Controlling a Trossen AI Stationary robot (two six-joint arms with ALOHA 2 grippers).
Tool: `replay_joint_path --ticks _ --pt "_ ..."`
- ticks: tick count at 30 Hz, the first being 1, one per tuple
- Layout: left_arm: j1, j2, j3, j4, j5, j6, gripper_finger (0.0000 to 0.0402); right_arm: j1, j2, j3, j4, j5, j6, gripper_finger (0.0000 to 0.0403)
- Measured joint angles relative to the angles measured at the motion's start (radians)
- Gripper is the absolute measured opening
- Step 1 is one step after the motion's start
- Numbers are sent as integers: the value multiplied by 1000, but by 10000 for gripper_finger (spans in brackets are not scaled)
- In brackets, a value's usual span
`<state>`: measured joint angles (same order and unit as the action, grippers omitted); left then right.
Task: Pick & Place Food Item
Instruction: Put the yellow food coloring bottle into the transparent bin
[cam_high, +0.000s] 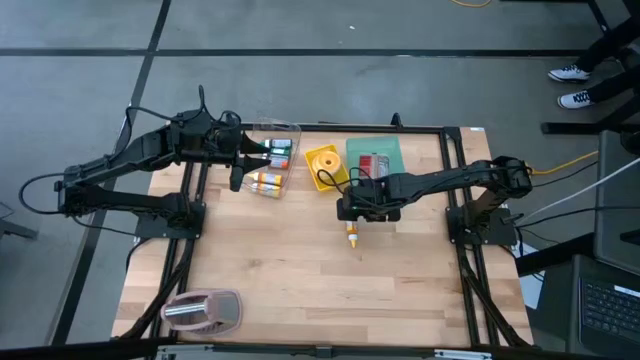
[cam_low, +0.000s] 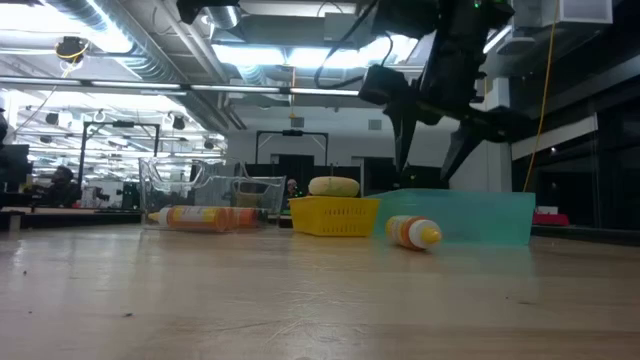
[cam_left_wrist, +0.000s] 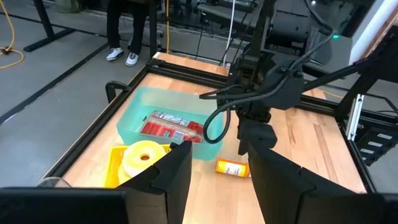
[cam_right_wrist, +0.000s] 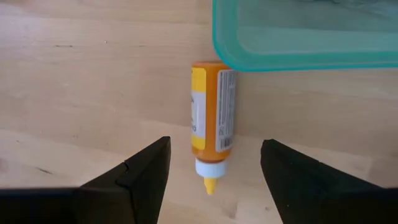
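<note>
The right tool (cam_high: 352, 222) points down at the desk (cam_high: 300, 290), its two fingers (cam_right_wrist: 137, 177) spread wide with nothing between them. Just under it, on its side on the bare wood, lies the bottle (cam_right_wrist: 211, 118): orange body, white collar, yellow nozzle. In the right wrist view the bottle sits in line with the gap between the fingers, its nozzle end toward the tool, and no finger touches it. In the low view the fingers hang above the bottle (cam_low: 412, 232), clear of it.

Just beyond the bottle, its far end tucked under the rim in the right wrist view, stands the teal bin (cam_high: 392, 152), holding a red packet (cam_left_wrist: 168, 127). Beside the bin, on the side toward the left arm, is a yellow basket (cam_high: 322, 165) with a pale round item in it (cam_low: 333, 186).

Farther that way the left tool (cam_high: 238, 172) hovers above the desk next to a clear box (cam_high: 285, 130) that holds more bottles. Its fingers (cam_left_wrist: 165, 177) stand apart and grip nothing.

Well off from both tools, near the desk's front corner on the left arm's side, lies a pink-and-silver thing (cam_high: 205, 310).

Past the desk's far edge, on the floor, a person's legs and white shoes (cam_left_wrist: 122, 56) show.
</note>
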<state>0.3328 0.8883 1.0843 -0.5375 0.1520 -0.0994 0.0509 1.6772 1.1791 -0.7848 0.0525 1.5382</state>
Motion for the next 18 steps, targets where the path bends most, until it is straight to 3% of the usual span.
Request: replay_joint_path --ticks 8,18 --pt "0 0 0 -15 -3 -2 152 -4 22 -48 67 0 18 247" --pt "0 0 0 -14 -4 -29 152 -27 158 -48 241 -59 -40 247"
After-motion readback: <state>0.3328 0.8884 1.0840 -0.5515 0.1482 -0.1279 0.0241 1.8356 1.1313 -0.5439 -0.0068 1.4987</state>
